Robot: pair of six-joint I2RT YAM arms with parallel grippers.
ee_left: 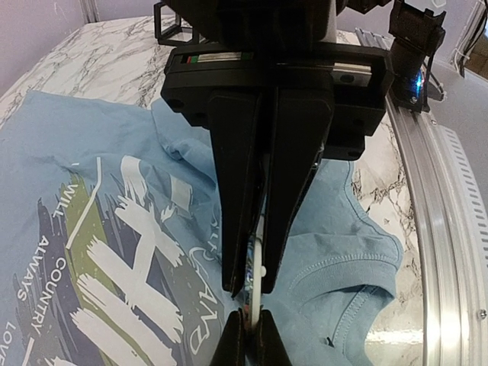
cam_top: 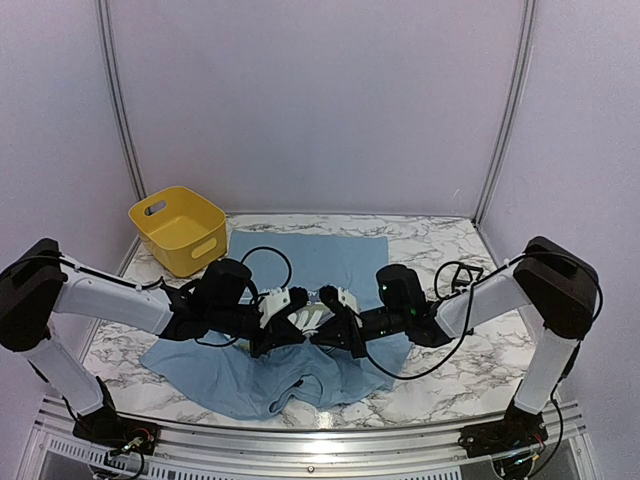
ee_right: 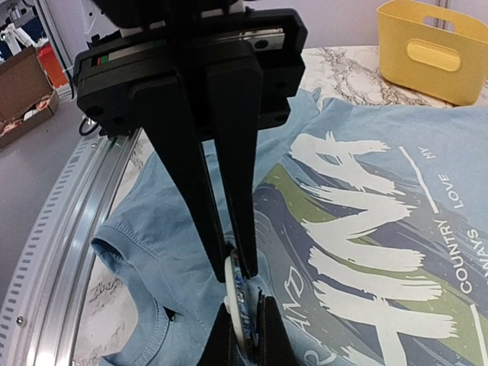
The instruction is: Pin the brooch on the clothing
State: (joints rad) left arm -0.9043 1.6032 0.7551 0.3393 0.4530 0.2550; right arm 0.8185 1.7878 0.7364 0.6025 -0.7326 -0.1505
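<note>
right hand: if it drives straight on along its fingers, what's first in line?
The left hand, almost tip to tip with the right hand; both are shut on the small white round brooch between them. The light blue printed T-shirt lies underneath, depth unclear.

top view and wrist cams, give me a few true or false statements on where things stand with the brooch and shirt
1. The yellow bin stands on the T-shirt. False: it stands on the table beside it.
2. The left gripper and right gripper meet over the T-shirt's print. True.
3. The right gripper is wide open. False: it is shut on the brooch.
4. The left gripper grips the brooch too. True.
</note>
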